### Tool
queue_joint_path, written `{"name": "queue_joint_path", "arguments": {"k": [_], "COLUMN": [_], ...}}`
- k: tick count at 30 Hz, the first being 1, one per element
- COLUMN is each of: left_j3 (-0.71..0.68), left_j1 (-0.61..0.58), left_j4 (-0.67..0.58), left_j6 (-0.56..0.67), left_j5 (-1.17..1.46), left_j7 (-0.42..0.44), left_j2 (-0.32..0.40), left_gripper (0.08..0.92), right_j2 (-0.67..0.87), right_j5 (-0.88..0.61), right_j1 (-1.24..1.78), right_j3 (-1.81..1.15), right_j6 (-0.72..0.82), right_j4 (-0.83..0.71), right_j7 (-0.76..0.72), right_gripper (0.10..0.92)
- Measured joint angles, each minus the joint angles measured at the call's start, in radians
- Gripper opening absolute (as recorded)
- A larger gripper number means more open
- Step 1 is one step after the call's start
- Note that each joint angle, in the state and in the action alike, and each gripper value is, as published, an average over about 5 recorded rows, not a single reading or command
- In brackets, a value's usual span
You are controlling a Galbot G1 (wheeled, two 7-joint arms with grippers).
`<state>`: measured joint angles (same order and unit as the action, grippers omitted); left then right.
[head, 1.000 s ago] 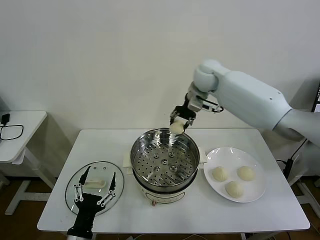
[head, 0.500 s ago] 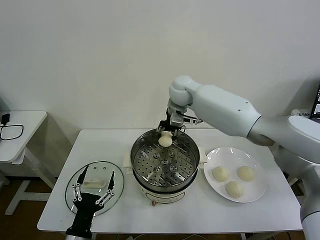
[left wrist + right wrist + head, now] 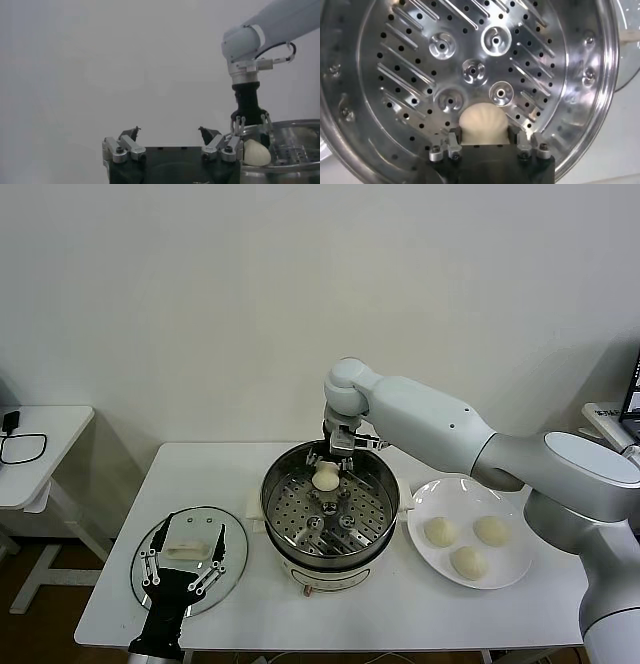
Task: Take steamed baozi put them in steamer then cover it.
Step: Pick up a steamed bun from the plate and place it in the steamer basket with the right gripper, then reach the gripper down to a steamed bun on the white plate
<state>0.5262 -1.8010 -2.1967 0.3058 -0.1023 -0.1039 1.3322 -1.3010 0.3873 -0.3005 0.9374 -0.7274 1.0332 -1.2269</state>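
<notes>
Head view — right pincer [image 3: 326, 464] pinching 1 baozi [image 3: 326, 477] over steamer [image 3: 290, 539]; left pincer [image 3: 186, 556] spread.

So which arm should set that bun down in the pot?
The right. Its gripper already holds a bun inside the steel pot, just above the holed tray. The left gripper hangs open over the glass lid, off to the side.

Wall: plain white wall [image 3: 200, 294], unmarked, spans the whole rear of the scene.
Surface: white rectangular surface [image 3: 540, 604], rounded corners, set near the wall.
Side table: second white side table [image 3: 40, 434] at far left, apart from the main one; a black cable [image 3: 22, 446] lies on it.
Floor: brownish floor [image 3: 60, 624] visible below the side table.
Light: even, soft shadows.
</notes>
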Motion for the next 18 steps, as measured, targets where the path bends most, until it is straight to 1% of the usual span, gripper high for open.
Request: {"name": "queue_joint_path", "arguments": {"k": [3,8,13,18], "left_j3": [0.001,0.0,-0.005,-0.011], "left_j1": [0.0,0.0,0.001,0.003], "left_j4": [-0.001,-0.001,-0.001,-0.003], "left_j6": [0.0,0.0,-0.001,0.0], "left_j5": [0.0,0.0,0.0,0.0], "left_j7": [-0.001,-0.002,-0.002,-0.002], "left_j2": [0.0,-0.001,-0.005,-0.01], "left_gripper": [0.823,0.823,0.823,0.823], "right_j2": [0.009,0.044,0.105,0.179], "right_j5": [-0.011,-0.079,-0.21,-0.384], "right_j1": [-0.006,-0.037,-0.108,-0.198], "right_j3": [-0.003,-0.002,0.024,0.088], "right_j6": [0.009,0.049,0.145,0.297], "right_j4": [0.011,0.043,0.06,0.052], "right_j7": [-0.003,-0.023,-0.049,-0.059], "right_gripper": [0.816,0.822,0.823,0.823]}}
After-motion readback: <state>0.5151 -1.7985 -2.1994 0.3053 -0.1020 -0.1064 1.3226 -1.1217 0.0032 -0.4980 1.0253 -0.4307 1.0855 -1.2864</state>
